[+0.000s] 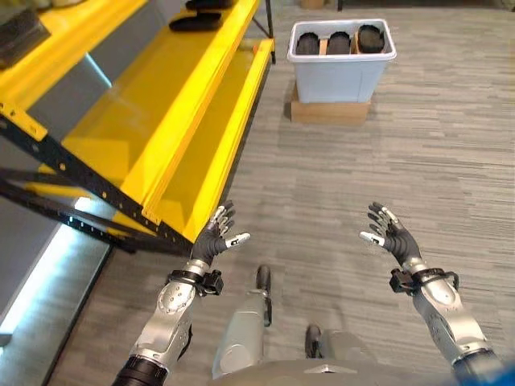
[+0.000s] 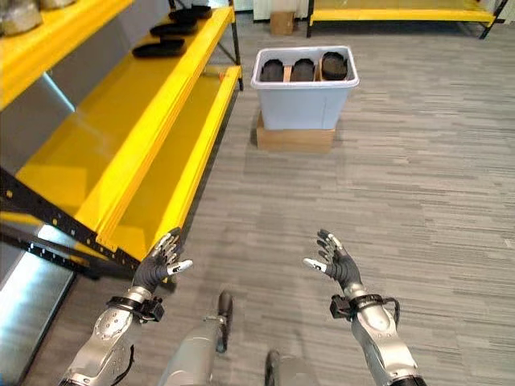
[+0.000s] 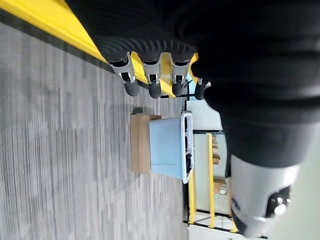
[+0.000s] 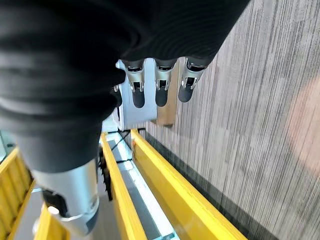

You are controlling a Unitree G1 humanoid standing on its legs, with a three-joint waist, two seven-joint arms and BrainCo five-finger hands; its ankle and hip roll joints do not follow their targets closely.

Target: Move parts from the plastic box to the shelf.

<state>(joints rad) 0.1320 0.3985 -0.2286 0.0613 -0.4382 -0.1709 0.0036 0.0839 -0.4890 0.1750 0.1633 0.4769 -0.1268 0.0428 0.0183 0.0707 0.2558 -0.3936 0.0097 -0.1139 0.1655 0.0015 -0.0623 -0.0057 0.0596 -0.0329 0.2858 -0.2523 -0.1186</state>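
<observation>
Standing at the top centre of the left eye frame, the box (image 1: pixel 338 71) is a pale blue-grey tub resting on a low cardboard base (image 1: pixel 330 112) on the grey floor (image 1: pixel 386 177). Three dark parts (image 1: pixel 339 42) stand side by side inside it, their tops showing just below the rim. The yellow shelf (image 1: pixel 137 121) runs down the left side of the frame, from the top edge to the lower left, on a black frame. More dark parts (image 2: pixel 163 49) lie flat on a shelf board at the upper left of the right eye frame, well apart from the box.

Low in the frame, the left hand (image 1: pixel 219 235) is raised at lower left, just beside the shelf's near corner, fingers straight and spread, holding nothing. The right hand (image 1: pixel 388 232) mirrors it at lower right, fingers likewise loose and spread, empty. Both hands are well apart from the box.
</observation>
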